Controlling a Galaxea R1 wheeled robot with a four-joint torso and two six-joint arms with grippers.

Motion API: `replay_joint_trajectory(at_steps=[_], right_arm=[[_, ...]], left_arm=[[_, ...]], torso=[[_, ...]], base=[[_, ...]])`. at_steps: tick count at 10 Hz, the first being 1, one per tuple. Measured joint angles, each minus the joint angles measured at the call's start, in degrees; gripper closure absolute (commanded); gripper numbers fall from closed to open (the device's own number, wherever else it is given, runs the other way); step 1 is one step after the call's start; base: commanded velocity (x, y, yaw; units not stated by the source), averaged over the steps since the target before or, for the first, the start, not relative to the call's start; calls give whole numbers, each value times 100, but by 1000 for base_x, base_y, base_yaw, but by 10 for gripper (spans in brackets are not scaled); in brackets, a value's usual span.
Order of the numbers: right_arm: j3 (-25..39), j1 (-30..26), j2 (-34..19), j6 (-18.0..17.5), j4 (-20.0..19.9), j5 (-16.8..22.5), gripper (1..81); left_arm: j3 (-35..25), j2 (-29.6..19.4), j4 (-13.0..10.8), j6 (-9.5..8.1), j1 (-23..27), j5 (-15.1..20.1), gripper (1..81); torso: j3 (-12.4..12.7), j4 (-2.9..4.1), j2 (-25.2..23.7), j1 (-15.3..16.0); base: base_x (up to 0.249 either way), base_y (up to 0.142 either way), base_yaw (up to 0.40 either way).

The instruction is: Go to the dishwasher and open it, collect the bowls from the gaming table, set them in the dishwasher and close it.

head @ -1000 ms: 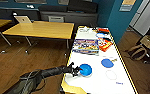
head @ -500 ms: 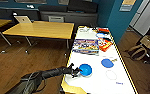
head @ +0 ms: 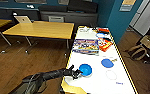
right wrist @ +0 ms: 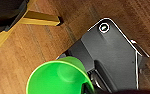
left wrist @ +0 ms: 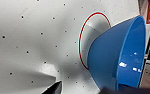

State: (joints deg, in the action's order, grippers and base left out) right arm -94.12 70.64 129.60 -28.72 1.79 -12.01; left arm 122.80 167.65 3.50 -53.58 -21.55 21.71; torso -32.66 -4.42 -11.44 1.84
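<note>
Our left tool [head: 77, 73] is at the blue bowl's near rim, fingers still apart, to take it off the white tabletop [head: 96, 82] for the dishwasher run. Our right tool carries the green bowl [right wrist: 58, 77] over the wooden floor [right wrist: 21, 50]; we cannot tell how wide its fingers stand. Both bowls look empty. A blue disc [head: 107, 63] lies nearby.

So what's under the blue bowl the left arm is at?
The white gaming table top, with a red-edged circle partly showing beside the blue bowl; the bowl covers the rest of that circle.
</note>
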Motion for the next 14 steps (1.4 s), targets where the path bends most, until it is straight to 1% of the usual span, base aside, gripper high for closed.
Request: replay_joint_trajectory(at_steps=[3, 4, 6, 8, 10, 12, 14], right_arm=[[-15, -2, 2, 0, 0, -2, 811], [-17, 0, 2, 0, 10, 11, 811], [-30, -2, 9, -2, 16, 0, 811], [-61, -2, 39, -2, 16, 2, 811], [-67, -2, 37, -2, 16, 7, 811], [-67, -2, 34, -2, 16, 5, 811], [-67, 0, 34, 0, 18, 0, 811]], left_arm=[[72, 79, -94, 5, -107, -66, 10], [94, 101, -171, 72, -135, -68, 811], [72, 101, -202, 88, -300, -293, 811], [-39, 168, -514, 83, -346, -304, 811], [-286, 146, -708, 79, -372, -176, 811], [-722, -50, -801, 61, -367, 24, 811], [-1412, -378, -848, 35, -261, 66, 811]], torso=[[0, 0, 0, 0], [0, 0, 0, 0], [0, 0, -2, 0], [0, 0, 0, 0], [0, 0, 0, 0], [0, 0, 0, 0], [0, 0, 0, 0]], base=[[0, 0, 0], [0, 0, 0], [0, 0, 0], [0, 0, 0], [0, 0, 0], [0, 0, 0], [0, 0, 0]])
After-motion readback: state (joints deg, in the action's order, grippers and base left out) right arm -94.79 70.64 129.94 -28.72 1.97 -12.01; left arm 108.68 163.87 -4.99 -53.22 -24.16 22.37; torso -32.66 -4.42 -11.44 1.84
